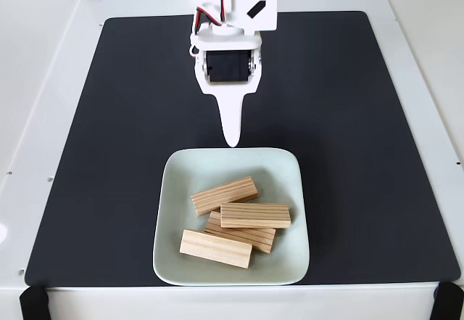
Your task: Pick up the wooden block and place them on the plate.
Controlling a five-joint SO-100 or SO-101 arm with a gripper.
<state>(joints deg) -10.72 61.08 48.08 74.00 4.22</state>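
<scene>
Fixed view: pincer (pixel 232 140) closed, empty.

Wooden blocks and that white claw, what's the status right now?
Gripper above plate's far rim, carrying nothing. Four wooden blocks on the plate. Nothing in the way.

Four wooden blocks (pixel 225 195) (pixel 255 215) (pixel 241 234) (pixel 216 249), one plate (pixel 290 262), one black mat (pixel 348 117).
</scene>
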